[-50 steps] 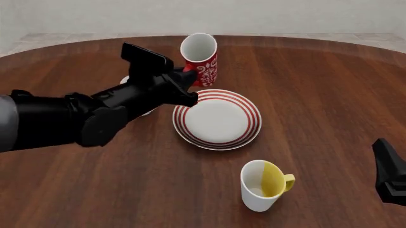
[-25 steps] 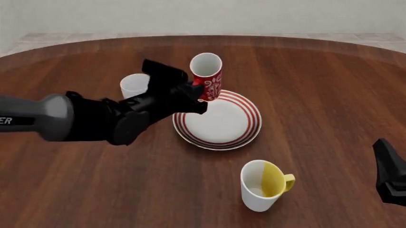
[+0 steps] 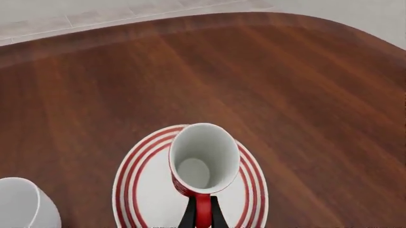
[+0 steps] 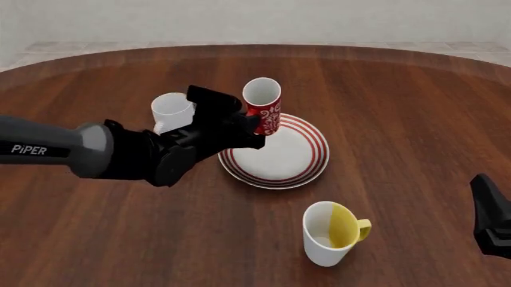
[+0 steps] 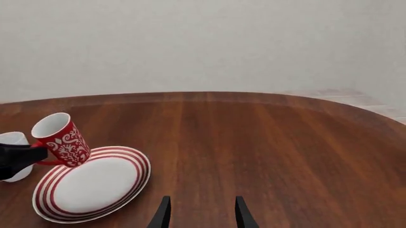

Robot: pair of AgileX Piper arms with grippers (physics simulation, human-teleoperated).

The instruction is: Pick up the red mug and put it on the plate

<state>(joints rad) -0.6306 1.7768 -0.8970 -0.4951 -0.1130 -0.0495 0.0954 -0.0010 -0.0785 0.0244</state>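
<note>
A: Where's the red mug (image 4: 262,106)?

B: We're pinching its handle with the left gripper (image 3: 202,216), holding it tilted above the plate's (image 4: 312,165) far-left rim.

A: And the right gripper (image 5: 198,213)?

B: We're keeping it spread, near the tabletop's right edge.

Table (image 4: 399,107): dark polished wood, visible grain, slight sheen. Red mug (image 4: 262,106), plate (image 4: 276,152) below it: smooth glazed ceramic. Left gripper (image 4: 243,127): matt black plastic.
</note>
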